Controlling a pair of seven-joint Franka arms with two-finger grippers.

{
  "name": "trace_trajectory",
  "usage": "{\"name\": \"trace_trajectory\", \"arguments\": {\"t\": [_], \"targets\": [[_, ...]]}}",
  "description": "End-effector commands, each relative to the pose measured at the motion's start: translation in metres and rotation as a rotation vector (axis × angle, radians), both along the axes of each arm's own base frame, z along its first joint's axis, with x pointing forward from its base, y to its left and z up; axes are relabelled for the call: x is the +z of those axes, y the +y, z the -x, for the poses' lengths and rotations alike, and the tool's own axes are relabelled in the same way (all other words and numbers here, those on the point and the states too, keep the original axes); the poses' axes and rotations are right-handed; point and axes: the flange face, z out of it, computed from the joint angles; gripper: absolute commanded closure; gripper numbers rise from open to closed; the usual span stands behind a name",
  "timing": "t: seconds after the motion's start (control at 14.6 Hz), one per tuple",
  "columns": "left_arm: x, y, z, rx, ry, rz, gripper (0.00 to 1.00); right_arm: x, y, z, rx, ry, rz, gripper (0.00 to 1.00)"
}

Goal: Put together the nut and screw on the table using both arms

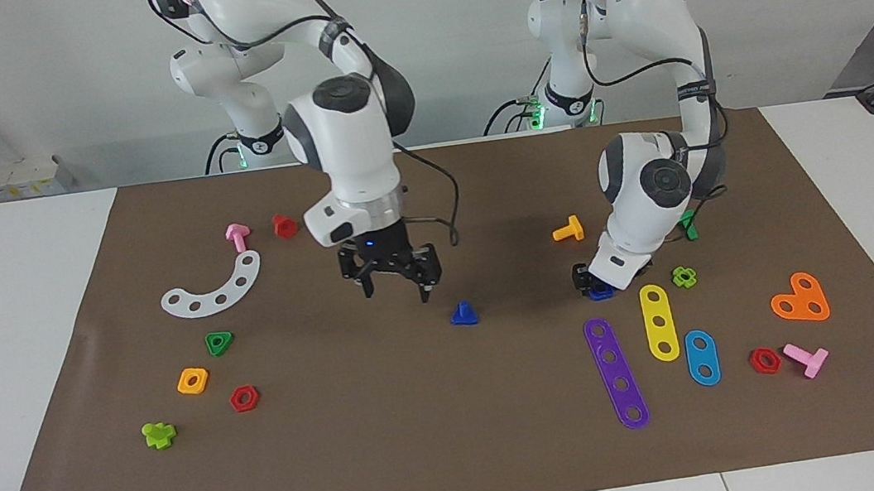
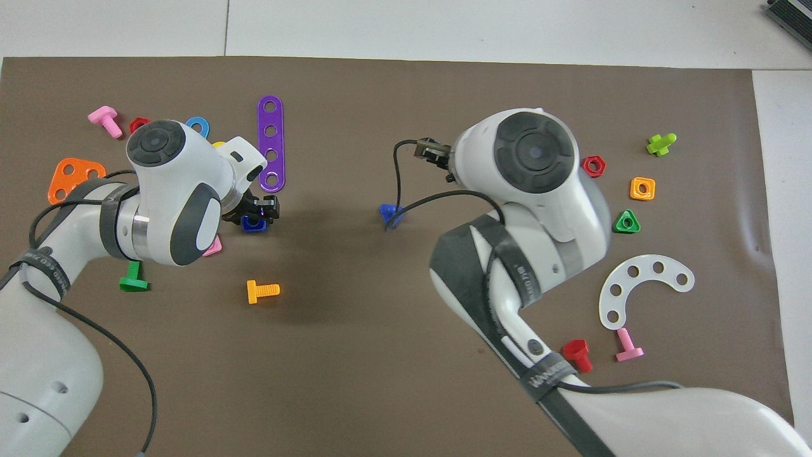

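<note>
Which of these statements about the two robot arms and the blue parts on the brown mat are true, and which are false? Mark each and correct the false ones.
1. The left hand is down at the nut on the mat. True.
2. The right hand holds the screw. False: it hangs open in the air, and the screw lies on the mat.
3. The nut is already on the screw. False: they lie apart.
4. A purple strip lies farther from the robots than the nut. True.
5. The white curved strip lies at the left arm's end. False: the right arm's end.
</note>
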Motion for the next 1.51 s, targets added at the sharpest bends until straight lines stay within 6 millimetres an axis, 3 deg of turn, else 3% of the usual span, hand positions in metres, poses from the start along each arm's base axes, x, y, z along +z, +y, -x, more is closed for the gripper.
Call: {"name": "trace_trajectory", "arguments": {"t": [0.0,0.14,0.27,0.48,0.62,1.1,1.44], "targets": [[0.013,0.001,-0.01,-0.024,-0.042,-0.004,0.31,0.041,-0.089,0.005,0.045,0.014,0.055,0.0],[0.015,0.001,-0.014,-0.025,-0.055,-0.001,0.31,0.071,-0.142,0.018,0.085,0.059,0.048,0.0],[0.006,0.001,-0.008,-0.044,-0.038,-0.005,0.31,0.097,-0.18,0.034,0.099,0.095,0.042,0.0],[-0.002,0.0,-0.003,-0.064,-0.022,-0.016,0.32,0.116,-0.203,0.058,0.16,0.18,0.045,0.0],[-0.004,0.0,-0.001,-0.072,-0.015,-0.025,0.32,0.112,-0.223,0.064,0.158,0.234,0.01,0.0],[-0.012,-0.003,0.009,-0.083,0.01,-0.033,0.35,0.109,-0.239,0.07,0.179,0.258,0.022,0.0],[0.001,-0.005,-0.003,-0.097,-0.019,-0.031,0.55,0.112,-0.246,0.075,0.197,0.292,0.036,0.0]]}}
